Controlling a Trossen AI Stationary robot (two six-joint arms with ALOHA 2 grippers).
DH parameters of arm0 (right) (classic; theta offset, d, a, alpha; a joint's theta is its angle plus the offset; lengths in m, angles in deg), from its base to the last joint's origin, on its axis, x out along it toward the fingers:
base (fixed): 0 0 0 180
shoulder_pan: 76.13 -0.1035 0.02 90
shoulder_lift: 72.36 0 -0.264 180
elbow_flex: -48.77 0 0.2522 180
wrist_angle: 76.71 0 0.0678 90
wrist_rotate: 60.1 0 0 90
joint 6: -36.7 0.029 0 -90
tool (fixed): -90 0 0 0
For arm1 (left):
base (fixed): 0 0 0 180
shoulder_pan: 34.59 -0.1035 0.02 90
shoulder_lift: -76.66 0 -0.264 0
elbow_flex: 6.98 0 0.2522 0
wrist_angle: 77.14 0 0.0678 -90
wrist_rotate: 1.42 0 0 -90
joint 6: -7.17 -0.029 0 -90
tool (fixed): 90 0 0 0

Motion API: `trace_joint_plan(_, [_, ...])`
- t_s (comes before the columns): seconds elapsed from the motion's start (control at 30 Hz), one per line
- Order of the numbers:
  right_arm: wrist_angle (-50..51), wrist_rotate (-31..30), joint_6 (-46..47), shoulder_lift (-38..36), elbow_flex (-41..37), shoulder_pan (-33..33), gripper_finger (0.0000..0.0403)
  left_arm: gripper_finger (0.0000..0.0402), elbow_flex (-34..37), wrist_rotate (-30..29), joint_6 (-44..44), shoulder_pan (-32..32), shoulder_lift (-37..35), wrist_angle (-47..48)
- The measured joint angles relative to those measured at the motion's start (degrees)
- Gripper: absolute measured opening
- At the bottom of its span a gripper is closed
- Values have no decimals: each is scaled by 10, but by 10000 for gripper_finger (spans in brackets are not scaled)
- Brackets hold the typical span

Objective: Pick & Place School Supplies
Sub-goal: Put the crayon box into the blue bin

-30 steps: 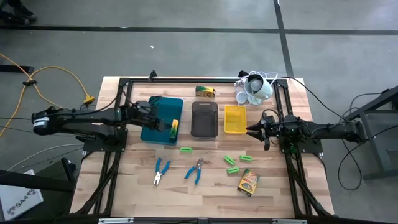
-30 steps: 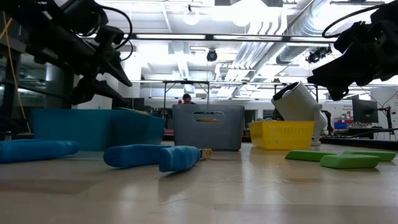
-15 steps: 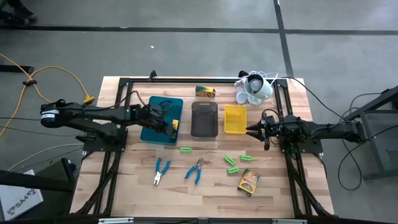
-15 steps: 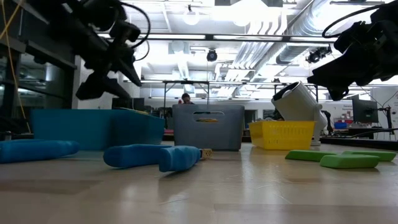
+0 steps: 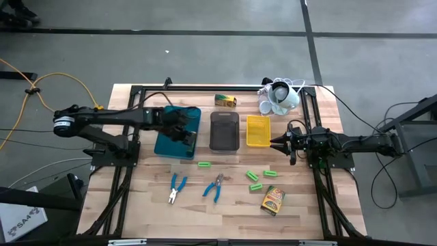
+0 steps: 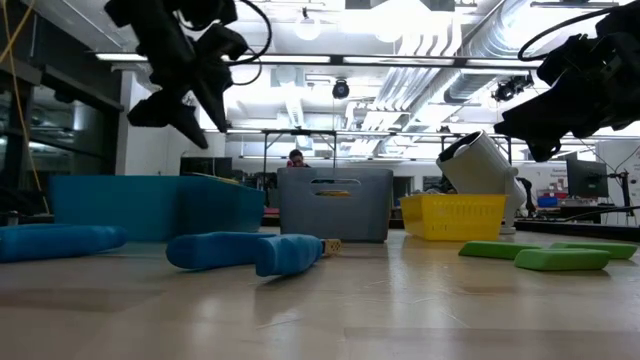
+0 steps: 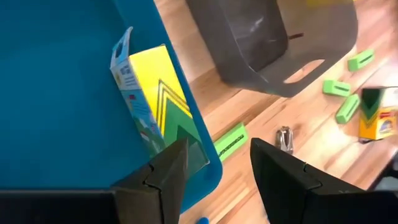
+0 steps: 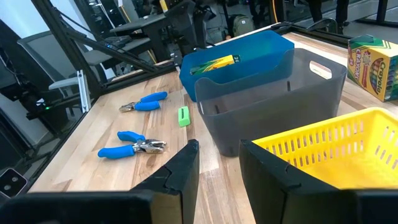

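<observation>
The left tool (image 5: 183, 128) hangs over the glossy teal plastic tray (image 5: 166, 141), its dark angular fingers (image 7: 163, 180) spread and empty. A flat yellow-and-green printed cardboard box (image 7: 163, 102) leans against the tray's inner wall. The right tool (image 5: 276, 143) waits beside the perforated yellow tray (image 5: 257, 130), fingers parted. Blue-handled pliers (image 5: 177, 187) and blocky green sticks (image 5: 253, 176) lie on the pale wooden counter (image 5: 232, 212)

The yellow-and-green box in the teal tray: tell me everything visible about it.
The yellow-and-green box is a small printed carton, yellow with green chevron shapes on its face and a white-and-blue side panel ending in a hang tab. It lies inside the teal tray, against the wall nearest the grey tray, tilted up on that wall. The left gripper hovers open just above it, not touching.
</observation>
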Motion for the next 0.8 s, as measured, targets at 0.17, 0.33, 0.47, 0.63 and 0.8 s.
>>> trace_joint_plan(0.17, [0, 0, 0, 0, 0, 0, 106, 169, -57, 0, -18, 19, 46, 44])
trace_joint_plan(0.33, [0, 0, 0, 0, 0, 0, 106, 169, -123, -24, -66, 22, 83, 89])
trace_joint_plan(0.47, [0, 0, 0, 0, 0, 0, 106, 169, -166, -27, -125, -6, 108, 123])
trace_joint_plan(0.63, [0, 0, 0, 0, 0, 0, 106, 169, -199, 16, -223, -65, 139, 133])
trace_joint_plan(0.8, [0, 0, 0, 0, 0, 0, 106, 169, -219, 62, -334, -129, 168, 134])
